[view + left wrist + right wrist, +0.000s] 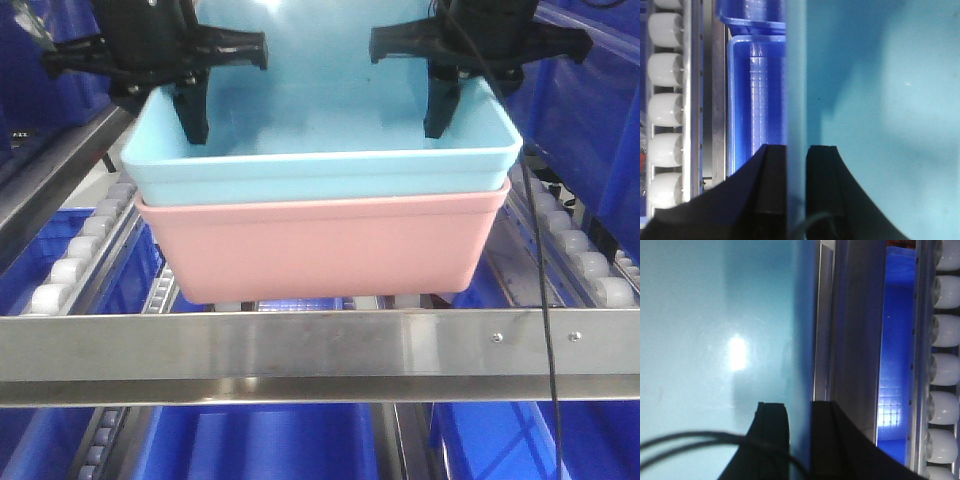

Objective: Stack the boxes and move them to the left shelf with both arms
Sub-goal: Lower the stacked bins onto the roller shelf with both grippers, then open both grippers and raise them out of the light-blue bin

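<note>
Two grippers, left (190, 110) and right (440, 110), pinched the blue tub's (330, 165) side walls; it sat nested in the pink tub (320, 250) near the shelf's front bar (300, 345). Uneven release could tilt it.

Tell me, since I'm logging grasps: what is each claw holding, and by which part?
Both hold the blue tub, nested in the pink tub: left claw pinches its left wall, right claw its right wall.

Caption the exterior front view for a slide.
Both grippers clamp the light blue tub, nested in the pink tub, over the roller shelf.
</note>
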Action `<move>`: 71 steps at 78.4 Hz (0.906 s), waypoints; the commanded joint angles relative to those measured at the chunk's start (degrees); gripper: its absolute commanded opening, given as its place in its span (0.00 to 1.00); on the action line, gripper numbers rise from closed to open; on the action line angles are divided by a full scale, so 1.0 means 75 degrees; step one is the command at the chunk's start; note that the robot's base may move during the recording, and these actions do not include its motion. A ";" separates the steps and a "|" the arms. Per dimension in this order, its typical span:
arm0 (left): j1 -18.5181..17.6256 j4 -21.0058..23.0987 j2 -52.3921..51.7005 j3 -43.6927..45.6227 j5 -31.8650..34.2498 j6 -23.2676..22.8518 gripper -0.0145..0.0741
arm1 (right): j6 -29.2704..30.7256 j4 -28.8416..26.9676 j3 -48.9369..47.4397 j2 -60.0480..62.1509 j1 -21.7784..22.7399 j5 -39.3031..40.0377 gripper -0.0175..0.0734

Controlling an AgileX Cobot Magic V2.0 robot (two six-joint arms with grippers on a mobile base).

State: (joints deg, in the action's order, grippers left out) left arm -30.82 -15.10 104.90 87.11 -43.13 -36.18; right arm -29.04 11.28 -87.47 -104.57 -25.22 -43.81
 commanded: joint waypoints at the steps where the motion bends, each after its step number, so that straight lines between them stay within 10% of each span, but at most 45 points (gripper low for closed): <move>1: 0.0011 -0.0339 -0.0319 0.0321 0.0492 0.0030 0.16 | 0.0107 0.0251 -0.0365 0.0446 0.0025 0.0776 0.25; 33: 0.0011 -0.0556 -0.0213 0.0321 0.0527 0.0030 0.21 | 0.0107 0.0251 -0.0365 0.0307 0.0025 0.0627 0.27; 52: 0.0011 -0.0567 -0.0213 0.0328 0.0389 0.0030 0.67 | 0.0107 0.0251 -0.0386 0.0256 0.0025 0.0314 0.70; 71: 0.0011 -0.0567 -0.0227 0.1238 -0.1238 0.0030 0.68 | 0.0107 0.0251 -0.1161 0.0264 0.0025 -0.0788 0.80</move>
State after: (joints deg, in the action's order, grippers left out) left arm -30.82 -18.02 106.54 91.83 -49.40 -36.06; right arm -28.76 11.70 -91.95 -106.15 -25.22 -48.65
